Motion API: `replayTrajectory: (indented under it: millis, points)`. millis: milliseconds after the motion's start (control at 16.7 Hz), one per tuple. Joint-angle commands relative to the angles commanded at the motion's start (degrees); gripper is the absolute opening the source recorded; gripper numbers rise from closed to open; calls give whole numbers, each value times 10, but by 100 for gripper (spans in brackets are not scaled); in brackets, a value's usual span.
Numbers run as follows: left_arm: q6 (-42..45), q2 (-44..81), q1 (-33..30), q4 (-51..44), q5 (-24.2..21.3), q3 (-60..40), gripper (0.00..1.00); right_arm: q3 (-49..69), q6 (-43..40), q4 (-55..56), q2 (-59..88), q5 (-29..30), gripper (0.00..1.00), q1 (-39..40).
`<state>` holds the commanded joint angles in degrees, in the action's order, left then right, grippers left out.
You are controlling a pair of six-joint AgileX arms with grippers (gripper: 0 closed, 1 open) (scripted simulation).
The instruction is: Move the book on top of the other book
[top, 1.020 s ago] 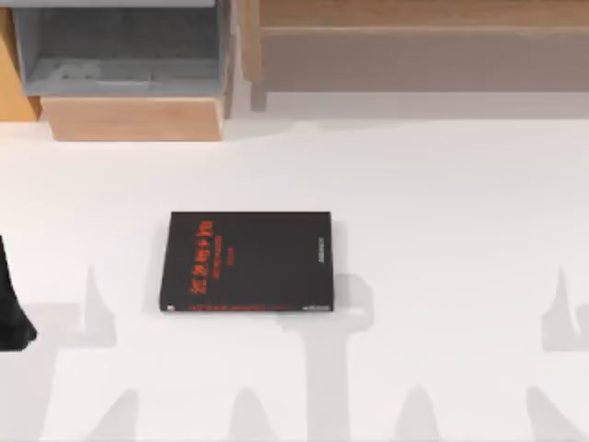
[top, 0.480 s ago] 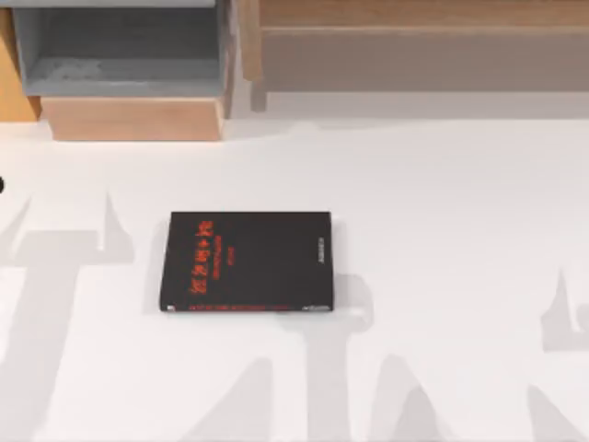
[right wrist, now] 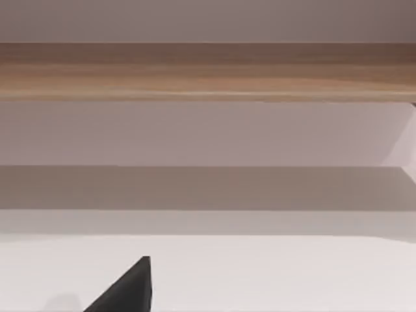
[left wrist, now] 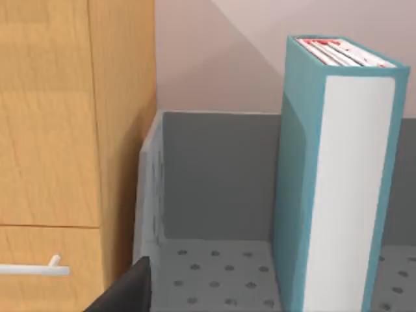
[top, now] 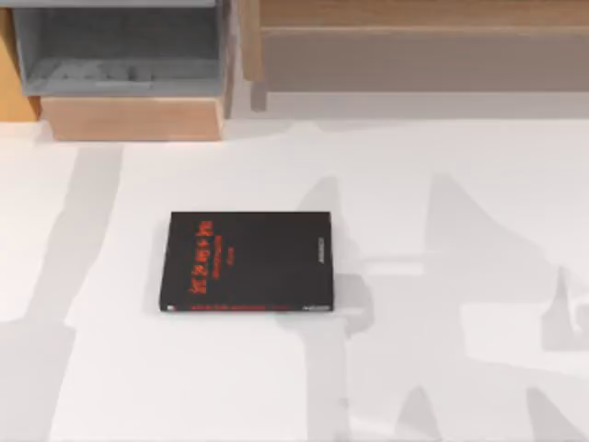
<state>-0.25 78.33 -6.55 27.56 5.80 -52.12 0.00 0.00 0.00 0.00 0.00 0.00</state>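
Observation:
The other book (top: 247,261), black with red lettering, lies flat on the white table (top: 442,184) a little left of the middle in the top view. In the left wrist view the book (left wrist: 338,182), teal with a white face, stands upright inside a grey bin (left wrist: 214,175) with a dotted floor. A dark edge of my left gripper (left wrist: 123,292) appears close to the bin, short of the book and apart from it. In the right wrist view a dark edge of my right gripper (right wrist: 127,289) hangs above bare table, facing a wooden shelf.
The grey bin (top: 120,55) sits at the table's back left, on a wooden block (top: 133,118). A wooden cabinet with a white handle (left wrist: 39,266) flanks the bin. A long wooden shelf (top: 414,46) runs along the back right.
The left arm, at the top view's left edge a second ago, moved up that edge and out of the picture. Arm shadows shifted across the table. The black book has not moved.

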Motion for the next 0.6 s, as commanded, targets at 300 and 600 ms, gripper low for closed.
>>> replayTrajectory:
  millis: [300,600]
  points:
    - [-1,221,-21,70,12,-135,100,0,0,0,0,0,100,0]
    - [-1,301,-30,98,15,-188,100,0,0,0,0,0,100,0]
